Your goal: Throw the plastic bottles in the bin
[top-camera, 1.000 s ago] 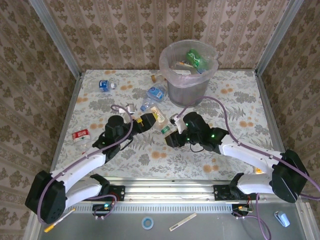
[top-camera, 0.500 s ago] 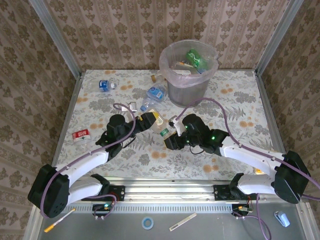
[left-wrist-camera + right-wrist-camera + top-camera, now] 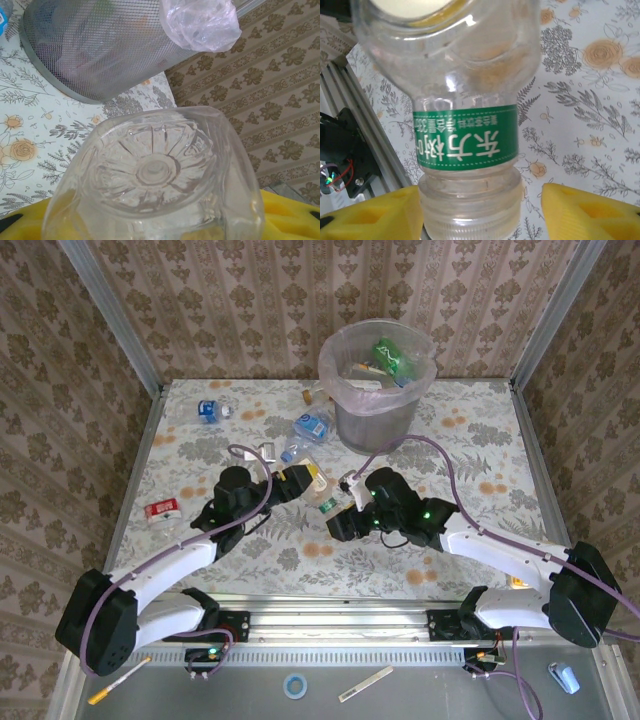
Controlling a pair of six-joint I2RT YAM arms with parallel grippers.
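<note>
Top external: handover at mid-table. One clear bottle (image 3: 318,487) is clamped at its base end by the left gripper (image 3: 300,481). The right gripper (image 3: 337,510) has its jaws apart either side of the neck, not squeezing. The bottle appears lifted off the table (image 3: 480,460), roughly level between the two claws and well short of the bin (image 3: 372,428).

Risks, my read:
- Single-ended grip on a thin, smooth wall. Left wrist shows the body squashed towards square between the yellow pads (image 3: 292,215), so it could pop out or pivot when the arm swings.
- Right fingers (image 3: 590,210) bracket the neck, which is narrower than the shoulder. If they retreat along the bottle axis they could catch it and drag it out of the left grip.
- Some loose bottles (image 3: 312,426) lie near the bin's foot, and a low carry would knock them about.
- At the rim the bag (image 3: 200,20) overhangs, so a low release may hit it and bounce out.

Materials: the bottle is thin clear plastic with a petal-moulded base and a glossy green label (image 3: 465,142) with white characters at the neck. Pads look soft and foam-like. The bin is round grey mesh, slightly tapered and rigid. The bag is thin, crinkled and translucent. The table cover is a flat floral print, probably slippery.
</note>
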